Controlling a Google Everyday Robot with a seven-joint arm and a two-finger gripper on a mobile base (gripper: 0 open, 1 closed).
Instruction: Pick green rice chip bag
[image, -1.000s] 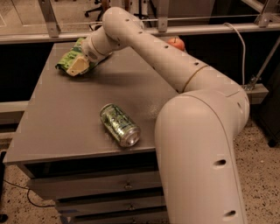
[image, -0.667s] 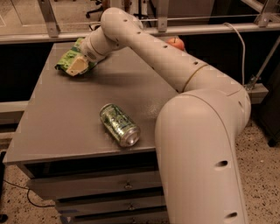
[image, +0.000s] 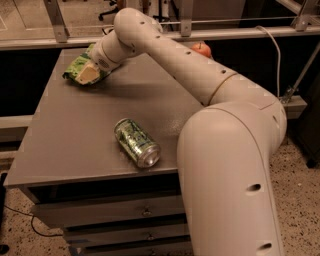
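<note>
Upper left, the pincer (image: 90, 73) sits at the crinkly green rice chip bag (image: 73, 67); its grip cannot be told. A shiny can (image: 137, 142) lies on the bench (image: 65, 140).

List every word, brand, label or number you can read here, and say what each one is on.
No text can be read.
Green rice chip bag, at the far left corner of the table, with the gripper at it: print too blurred to read.
Soda can, lying on its side near the front edge: green pattern, lettering not legible.
Robot arm and drawers: no markings visible.
</note>
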